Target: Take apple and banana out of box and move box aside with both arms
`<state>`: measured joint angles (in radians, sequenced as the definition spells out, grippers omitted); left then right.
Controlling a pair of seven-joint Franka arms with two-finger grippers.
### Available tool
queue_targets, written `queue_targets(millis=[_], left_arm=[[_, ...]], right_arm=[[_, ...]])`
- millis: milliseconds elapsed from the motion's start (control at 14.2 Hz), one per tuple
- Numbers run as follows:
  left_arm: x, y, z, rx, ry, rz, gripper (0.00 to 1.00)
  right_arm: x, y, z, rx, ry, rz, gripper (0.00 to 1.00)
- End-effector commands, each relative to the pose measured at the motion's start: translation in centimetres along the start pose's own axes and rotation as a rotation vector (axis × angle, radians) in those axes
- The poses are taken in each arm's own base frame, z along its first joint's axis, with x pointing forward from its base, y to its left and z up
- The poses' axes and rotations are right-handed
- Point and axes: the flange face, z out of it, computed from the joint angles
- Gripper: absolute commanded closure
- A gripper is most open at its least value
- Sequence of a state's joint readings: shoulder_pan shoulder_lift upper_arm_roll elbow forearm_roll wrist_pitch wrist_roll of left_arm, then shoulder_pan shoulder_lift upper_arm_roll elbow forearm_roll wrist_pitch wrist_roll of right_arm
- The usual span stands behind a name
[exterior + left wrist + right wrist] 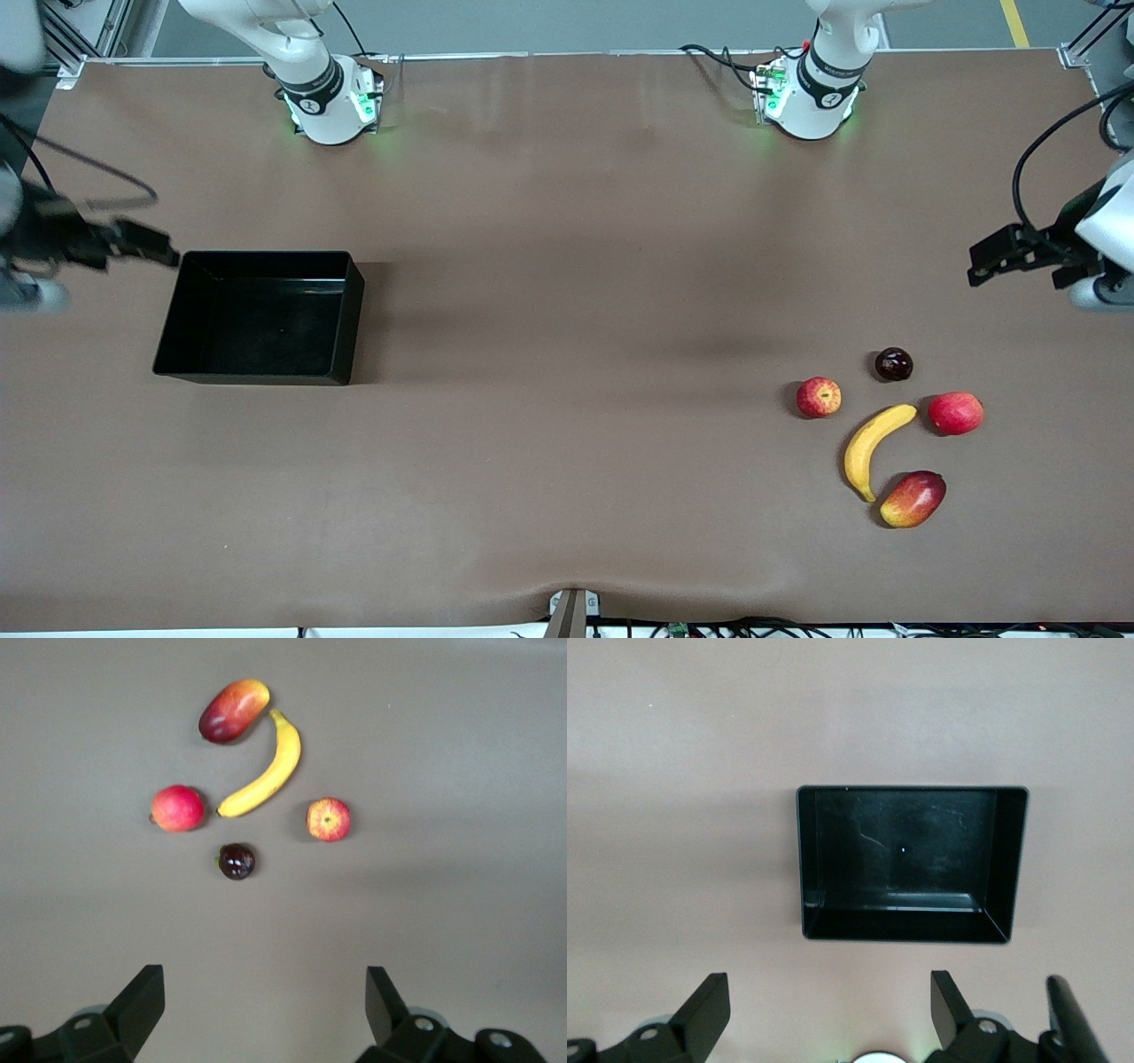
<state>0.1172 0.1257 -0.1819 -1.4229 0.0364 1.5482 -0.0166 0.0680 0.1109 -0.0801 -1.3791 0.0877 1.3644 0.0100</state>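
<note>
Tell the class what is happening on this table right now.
Nothing is held. The glossy black plastic box sits empty toward the right arm's end, the open right hand above it. The long yellow banana and small streaked red apple lie among other fruits below the open left hand.

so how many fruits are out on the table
5, clustered toward the left arm's end: dark plum farthest from the camera, apple and pink-red fruit flanking the banana, mango nearest. None seem hidden.

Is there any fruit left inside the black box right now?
No, the box shows only its bare black floor, while the apple and banana lie on the table toward the left arm's end.
</note>
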Motion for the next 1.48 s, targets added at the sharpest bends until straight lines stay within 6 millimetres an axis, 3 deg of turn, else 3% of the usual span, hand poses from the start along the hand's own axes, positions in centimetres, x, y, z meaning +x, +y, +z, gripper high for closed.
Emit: queue_targets(millis=[0, 211, 352, 492, 703, 844, 1406], left_arm=[[-3.1, 1.0, -1.1, -0.008, -0.002, 0.004, 0.00], [-5.1, 3.1, -1.5, -0.005, -0.003, 0.043, 0.00], [-6.1, 3.7, -1.7, 0.006, -0.001, 0.055, 0.00], [-7.2, 4.2, -1.8, 0.017, 0.010, 0.061, 0.00], [-6.8, 3.5, -1.9, 0.008, 0.014, 0.053, 0.00], [-6.5, 3.5, -2.0, 0.007, 0.016, 0.059, 0.00], [-6.6, 4.0, -2.4, -0.036, -0.001, 0.049, 0.00]], right_arm=[[-4.8, 0.5, -1.6, 0.006, 0.024, 0.020, 0.00], [-7.4, 1.7, 0.6, 0.006, 0.061, 0.036, 0.00], [-7.9, 2.1, 1.3, 0.002, 0.033, 0.043, 0.00], [-6.8, 2.9, 0.0, -0.023, 0.090, 0.050, 0.00], [-4.5, 3.3, -1.9, -0.134, 0.121, -0.068, 0.00], [-3.5, 3.8, -2.0, -0.132, 0.121, -0.104, 0.00], [-3.6, 4.4, -1.8, -0.074, 0.120, -0.078, 0.00]])
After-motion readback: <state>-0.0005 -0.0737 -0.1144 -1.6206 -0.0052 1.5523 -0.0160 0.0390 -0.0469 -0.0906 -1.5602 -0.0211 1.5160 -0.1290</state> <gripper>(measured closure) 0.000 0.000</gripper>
